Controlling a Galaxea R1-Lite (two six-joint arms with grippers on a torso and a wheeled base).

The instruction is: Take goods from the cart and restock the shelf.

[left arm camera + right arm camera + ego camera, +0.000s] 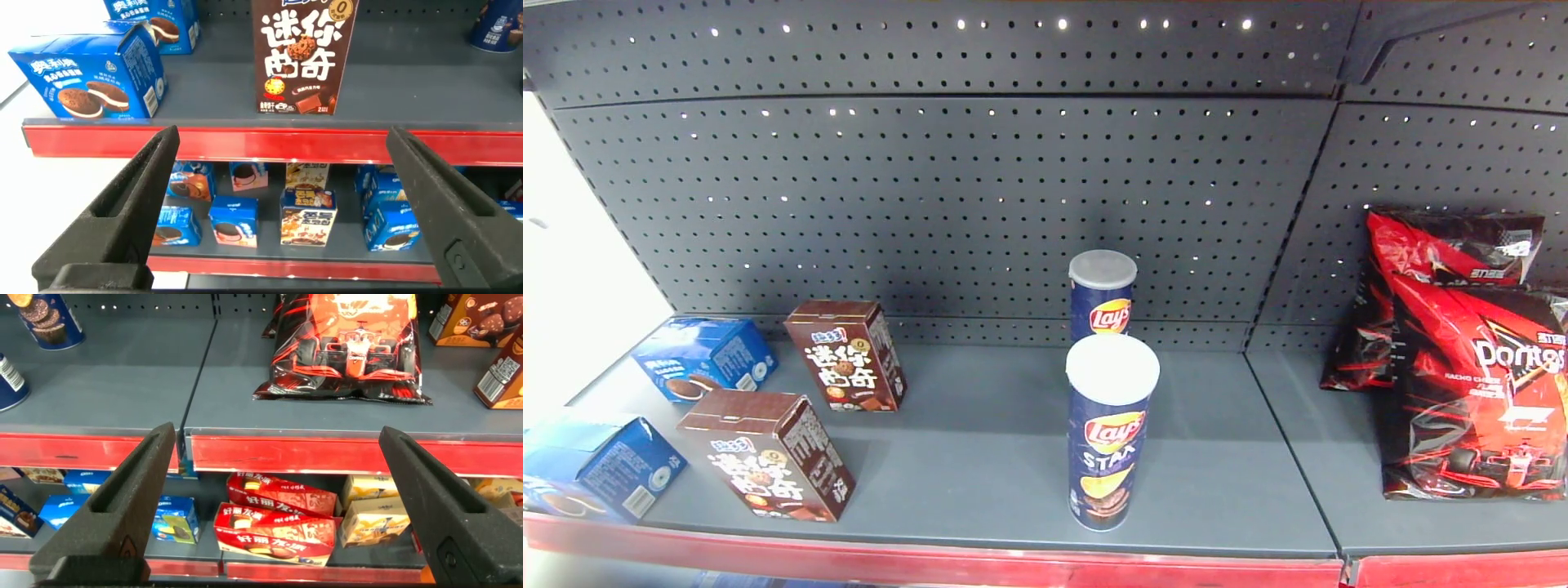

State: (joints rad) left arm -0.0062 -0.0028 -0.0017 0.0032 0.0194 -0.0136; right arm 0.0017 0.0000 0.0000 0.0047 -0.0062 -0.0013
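Currently, left gripper (280, 135) and right gripper (276, 431) are hovering spread apart and empty before the shelf (980, 441), where two chip cans (1109, 433) are standing upright between cookie boxes (768, 457) and chip bags (1478, 392).

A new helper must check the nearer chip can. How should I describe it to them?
On the grey shelf with the red front edge, look between the brown boxes and the red bags. There the front can stands upright before the rear can, both blue with pale lids. Yours is the one nearest the red edge, not the one by the back panel.
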